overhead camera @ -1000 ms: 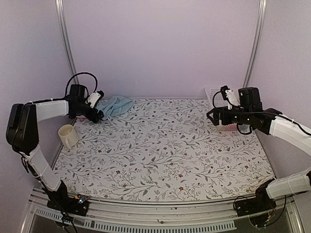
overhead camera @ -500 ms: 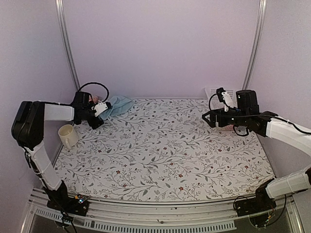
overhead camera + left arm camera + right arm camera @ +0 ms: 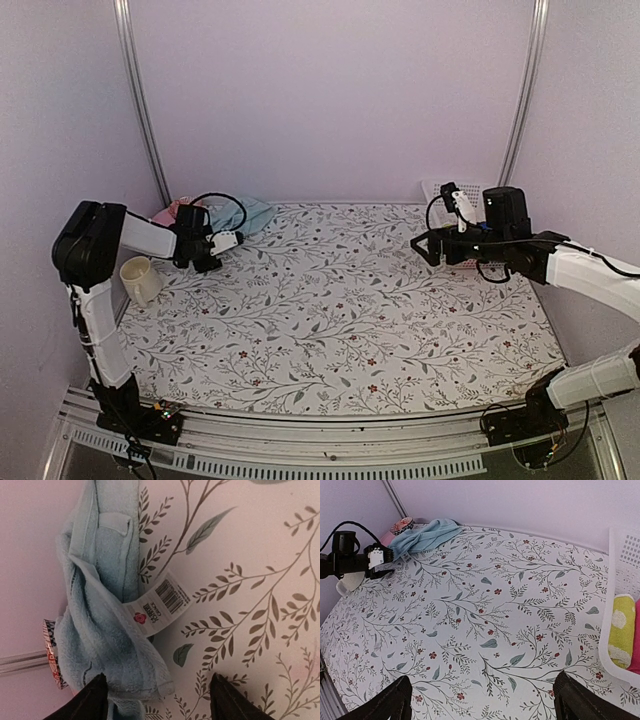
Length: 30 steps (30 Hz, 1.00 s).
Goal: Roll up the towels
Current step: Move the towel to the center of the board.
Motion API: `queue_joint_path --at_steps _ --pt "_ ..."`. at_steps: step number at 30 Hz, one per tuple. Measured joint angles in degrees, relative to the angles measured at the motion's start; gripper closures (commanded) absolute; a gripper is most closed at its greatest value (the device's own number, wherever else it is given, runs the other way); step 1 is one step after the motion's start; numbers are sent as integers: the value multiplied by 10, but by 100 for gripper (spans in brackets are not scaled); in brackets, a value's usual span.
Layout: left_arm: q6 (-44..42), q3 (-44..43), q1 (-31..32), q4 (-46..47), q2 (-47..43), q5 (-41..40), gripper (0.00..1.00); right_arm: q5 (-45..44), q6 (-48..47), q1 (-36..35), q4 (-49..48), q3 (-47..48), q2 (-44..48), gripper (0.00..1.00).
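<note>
Item: pale aqua towel [image 3: 100, 610], crumpled at the far left corner of the desk [image 3: 340, 300], just beside the pink hat [image 3: 172, 211]. Left pincer [image 3: 157, 697]: fingers apart, straddling the towel's hem, nothing clamped. Right pincer [image 3: 482, 700]: wide apart, empty. Risks, as we judge: closing on hem or label [image 3: 162, 602] alone lets the cloth slip, and dragging may pull the hat along. We see part of a deep blue towel in the white basket.
</note>
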State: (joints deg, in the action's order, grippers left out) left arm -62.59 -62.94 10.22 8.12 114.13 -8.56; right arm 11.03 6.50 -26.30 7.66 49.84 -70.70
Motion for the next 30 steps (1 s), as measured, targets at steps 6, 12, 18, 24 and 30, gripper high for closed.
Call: queue_joint_path --at_steps 6,12,18,24,30 --pt "-7 -28 8 23 31 -31 76 3 2 -6 0 0 0 1" --pt "-12 -38 9 28 39 -47 100 5 0 -11 0 0 -10 1" --pt "18 -50 18 -57 5 -3 100 7 -42 -54 0 3 -24 2" --pt "107 -82 59 -202 -113 120 100 17 -105 -131 -9 25 -61 7" --pt "201 -56 141 -260 -223 213 100 21 -106 -209 -21 90 -123 8"
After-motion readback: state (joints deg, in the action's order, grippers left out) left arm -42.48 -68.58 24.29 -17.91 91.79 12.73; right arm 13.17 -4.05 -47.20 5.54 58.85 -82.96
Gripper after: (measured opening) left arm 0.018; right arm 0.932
